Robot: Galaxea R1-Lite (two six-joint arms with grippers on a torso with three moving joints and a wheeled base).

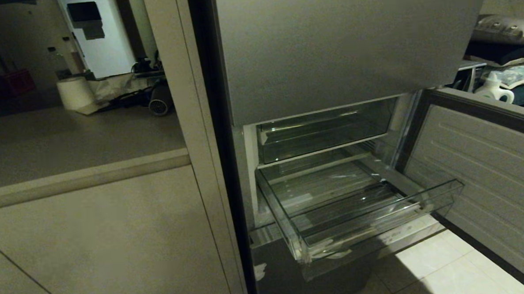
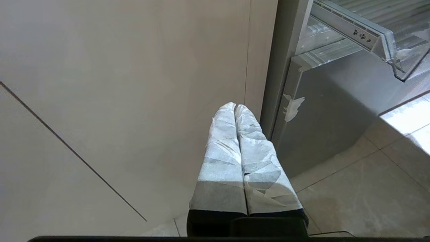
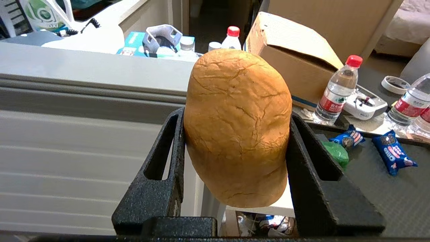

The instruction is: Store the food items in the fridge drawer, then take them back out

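**Me:** Bread (image 3: 237, 127) first: the round orange-brown piece is pinched between the two black fingers of my right gripper (image 3: 235, 144), held in the air beside the open fridge door (image 3: 67, 141). It is not in the fridge drawer (image 1: 380, 223) yet; from my head the drawer looks bare down to its ribbed floor.

**Partner:** And the green one?

**Me:** The green piece (image 3: 336, 153) lies on a dark table (image 3: 396, 198) beyond the bread, near two blue snack packets (image 3: 393, 153) and some water bottles (image 3: 337, 89). It waits its turn.

**Partner:** How do you plan the drop?

**Me:** I judge this to be the carry. I should come over the drawer's thick clear front rim from above, lower the bread toward the middle of the floor, and only then spread the fingers. The crust looks cracked and soft, so no harder squeeze.

**Partner:** What crowds the drawer?

**Me:** The shallower clear tray (image 1: 323, 133) sits above the drawer's back part, so only the pulled-out front stands open from above. The door stands just beside the drawer on my right, and its top edge is the one to clear.

**Partner:** Your other arm?

**Me:** My left gripper (image 2: 235, 107) hangs low by the fridge's lower grey panel (image 2: 332, 111), below the drawer, its wrapped fingers pressed together and empty.
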